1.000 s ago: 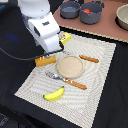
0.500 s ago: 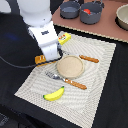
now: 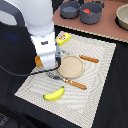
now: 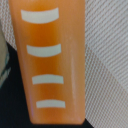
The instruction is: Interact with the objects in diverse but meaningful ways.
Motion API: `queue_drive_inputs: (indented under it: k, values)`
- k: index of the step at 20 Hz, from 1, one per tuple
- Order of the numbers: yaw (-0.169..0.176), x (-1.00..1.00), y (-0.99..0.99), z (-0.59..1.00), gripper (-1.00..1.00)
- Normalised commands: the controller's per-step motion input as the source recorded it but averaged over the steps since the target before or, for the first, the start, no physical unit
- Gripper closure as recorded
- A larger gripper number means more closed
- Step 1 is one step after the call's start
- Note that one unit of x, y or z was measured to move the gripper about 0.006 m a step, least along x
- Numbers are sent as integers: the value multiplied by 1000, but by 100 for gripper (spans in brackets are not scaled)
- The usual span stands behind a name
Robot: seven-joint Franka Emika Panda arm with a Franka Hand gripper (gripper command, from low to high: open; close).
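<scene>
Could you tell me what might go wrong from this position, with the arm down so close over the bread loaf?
The wrist view is filled by the bread loaf, so the fingers are unseen; a closing grasp could land off-centre and skid it.

In the exterior view the arm hides the loaf almost entirely, so contact is hard to verify.

The plate and the fork lie right beside the gripper and may get nudged.

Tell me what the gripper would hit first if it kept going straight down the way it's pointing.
Most likely the orange bread loaf: it fills the wrist view directly below the camera, lying on the woven mat. The fingertips aren't visible, so the gap left is unclear.
</scene>
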Motion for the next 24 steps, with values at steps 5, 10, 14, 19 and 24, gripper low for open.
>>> queue_drive_inputs:
  k: [5,10,14,19,24]
  values:
    - [0,-543,102,-258,-100]
    - [0,-389,62,-248,100]
    - [4,-296,23,-232,100]
    - [6,-232,39,-242,100]
    - [44,-142,211,90,100]
